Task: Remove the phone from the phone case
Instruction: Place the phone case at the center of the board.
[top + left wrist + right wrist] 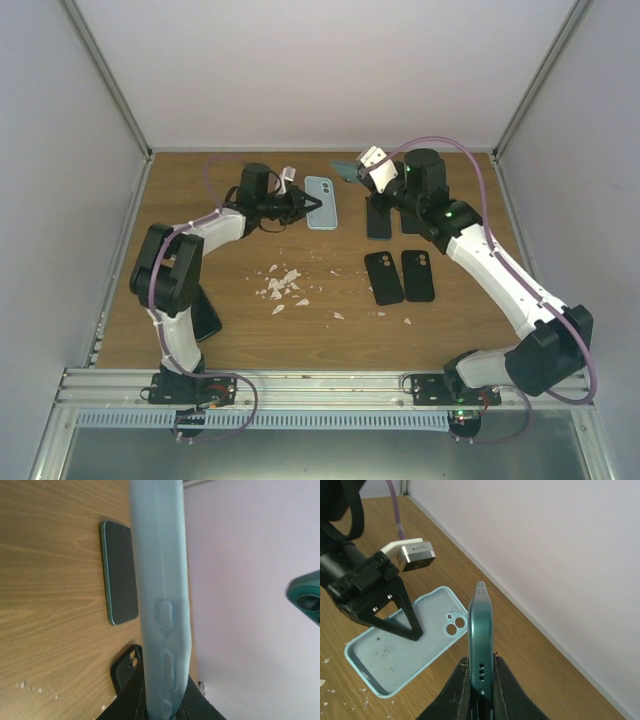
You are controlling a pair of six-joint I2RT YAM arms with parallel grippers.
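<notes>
The light blue phone case [321, 202] is empty, its inside facing up in the right wrist view [395, 650]. My left gripper [308, 205] is shut on its near edge; the left wrist view shows the case [160, 580] edge-on between the black fingers [125, 700]. The phone [482, 630], teal-green, is out of the case and stands edge-on, with my right gripper [482, 672] shut on it. In the top view the phone [345, 170] is held up to the right of the case, near the back wall. One of its corners [305, 595] shows in the left wrist view.
A dark phone with a teal rim [378, 220] [120, 572] lies flat right of the case. Two black cases [383, 277] [418, 275] lie nearer the front. White crumbs [285, 285] are scattered mid-table. White walls close the back and sides.
</notes>
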